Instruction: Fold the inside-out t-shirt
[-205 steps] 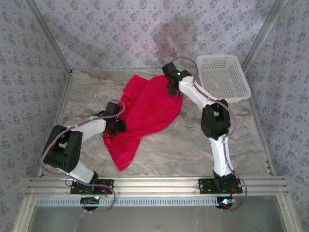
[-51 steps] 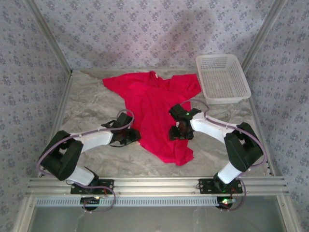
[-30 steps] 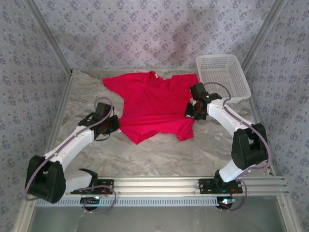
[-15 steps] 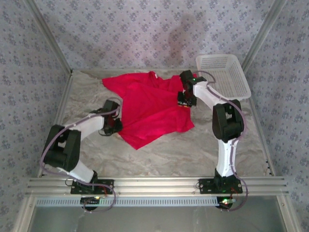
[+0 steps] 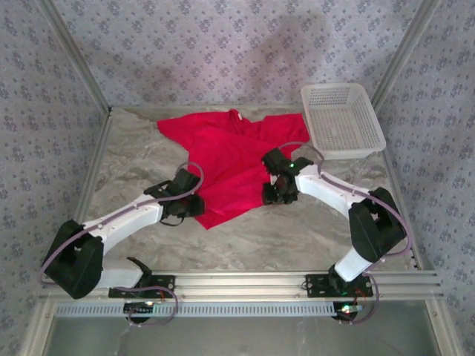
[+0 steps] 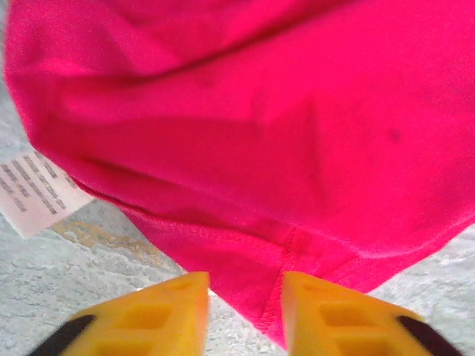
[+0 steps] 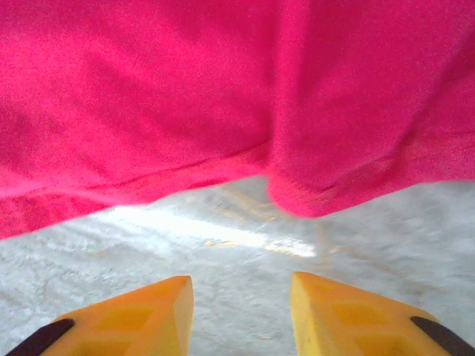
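Observation:
The inside-out t-shirt (image 5: 230, 152) is bright red and lies doubled over at the far middle of the table, one pointed corner reaching toward me. My left gripper (image 5: 194, 205) sits low at that near-left corner. In the left wrist view its yellow fingers (image 6: 178, 308) stand apart, with the seamed hem corner (image 6: 293, 252) lying slack on the table between them (image 6: 245, 285). A white care label (image 6: 33, 193) sticks out at the left. My right gripper (image 5: 273, 194) is at the shirt's near-right edge, open (image 7: 241, 285) over bare table, and the red hem (image 7: 185, 89) lies just ahead.
A white plastic basket (image 5: 343, 119) stands at the far right corner, close to the shirt's right sleeve. The marbled table (image 5: 297, 237) is bare between the shirt and the arm bases. Patterned walls and metal frame posts close in the sides and back.
Both grippers have closed somewhat but are not holding the shirt. The right gripper drew back from the collar area to the near-right edge. The left shifted slightly nearer and to the right.

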You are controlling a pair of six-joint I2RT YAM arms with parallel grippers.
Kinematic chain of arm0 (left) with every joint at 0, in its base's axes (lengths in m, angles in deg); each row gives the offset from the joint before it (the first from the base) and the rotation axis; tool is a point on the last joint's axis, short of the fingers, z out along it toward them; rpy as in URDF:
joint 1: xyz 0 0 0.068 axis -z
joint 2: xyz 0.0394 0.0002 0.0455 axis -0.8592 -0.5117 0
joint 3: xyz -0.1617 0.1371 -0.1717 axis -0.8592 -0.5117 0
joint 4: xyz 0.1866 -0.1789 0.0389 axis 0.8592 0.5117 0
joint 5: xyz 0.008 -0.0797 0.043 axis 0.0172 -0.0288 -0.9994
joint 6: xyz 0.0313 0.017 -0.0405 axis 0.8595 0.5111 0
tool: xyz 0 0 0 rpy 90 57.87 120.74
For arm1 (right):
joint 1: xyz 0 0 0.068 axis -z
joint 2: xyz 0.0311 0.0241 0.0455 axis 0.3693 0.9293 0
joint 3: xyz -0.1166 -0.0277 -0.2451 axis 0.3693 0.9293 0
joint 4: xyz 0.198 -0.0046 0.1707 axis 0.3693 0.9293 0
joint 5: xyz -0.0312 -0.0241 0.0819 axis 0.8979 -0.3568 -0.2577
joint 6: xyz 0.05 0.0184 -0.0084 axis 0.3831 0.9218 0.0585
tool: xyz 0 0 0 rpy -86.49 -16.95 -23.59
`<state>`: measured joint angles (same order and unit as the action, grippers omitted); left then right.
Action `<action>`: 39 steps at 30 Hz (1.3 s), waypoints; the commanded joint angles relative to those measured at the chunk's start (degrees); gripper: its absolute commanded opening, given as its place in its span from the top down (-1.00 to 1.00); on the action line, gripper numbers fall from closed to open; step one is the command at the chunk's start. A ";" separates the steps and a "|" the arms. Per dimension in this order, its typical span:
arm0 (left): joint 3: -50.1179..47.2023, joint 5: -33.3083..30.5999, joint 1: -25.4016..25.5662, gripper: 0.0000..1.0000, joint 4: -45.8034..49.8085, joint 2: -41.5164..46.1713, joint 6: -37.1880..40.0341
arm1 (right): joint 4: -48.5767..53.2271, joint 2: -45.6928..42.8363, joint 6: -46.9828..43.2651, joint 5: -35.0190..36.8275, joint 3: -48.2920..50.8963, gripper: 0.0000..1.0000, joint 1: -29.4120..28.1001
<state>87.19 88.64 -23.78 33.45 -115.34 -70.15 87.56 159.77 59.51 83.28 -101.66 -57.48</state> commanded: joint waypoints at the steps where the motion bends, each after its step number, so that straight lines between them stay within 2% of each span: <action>1: -0.34 1.06 0.27 0.15 -6.45 -1.10 -0.69 | -6.61 -0.43 5.61 -1.57 2.88 0.06 -2.49; 4: 0.53 1.76 0.41 0.09 -9.02 -2.96 -0.37 | -11.01 0.86 9.65 -1.60 2.91 -0.11 -4.42; 8: 1.65 0.95 0.50 0.16 -8.12 -4.84 -0.29 | -13.44 3.10 13.34 0.39 0.80 -0.29 -6.78; 16: -1.10 -1.34 0.58 0.27 -6.60 -2.18 0.87 | -9.86 13.57 14.04 6.11 -9.66 -0.25 -8.15; 19: -1.48 -1.15 1.26 0.27 -6.90 -0.96 3.26 | -9.65 16.05 14.27 8.19 -12.12 -0.10 -8.23; 23: -1.31 -1.27 2.55 0.25 -8.23 0.34 8.04 | -7.66 17.83 14.36 9.69 -15.04 0.67 -7.96; 25: -1.46 -1.18 2.95 0.22 -9.67 0.60 10.85 | -7.13 17.29 14.43 9.84 -16.01 0.98 -8.01; 29: -3.24 5.89 4.09 0.26 -17.95 -0.32 21.96 | -3.21 14.40 14.43 9.05 -17.73 1.00 -8.25; 34: -4.00 4.99 7.79 0.11 -25.11 -1.93 31.89 | -1.02 10.52 14.44 5.38 -18.40 1.00 -7.88; 39: -0.88 4.82 7.92 0.00 -25.76 -6.68 35.31 | -0.90 9.15 14.44 3.15 -19.06 1.00 -7.36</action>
<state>83.80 92.53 -15.96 10.55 -119.54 -40.32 84.29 170.33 73.52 88.26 -119.19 -65.24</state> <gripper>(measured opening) 0.494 0.067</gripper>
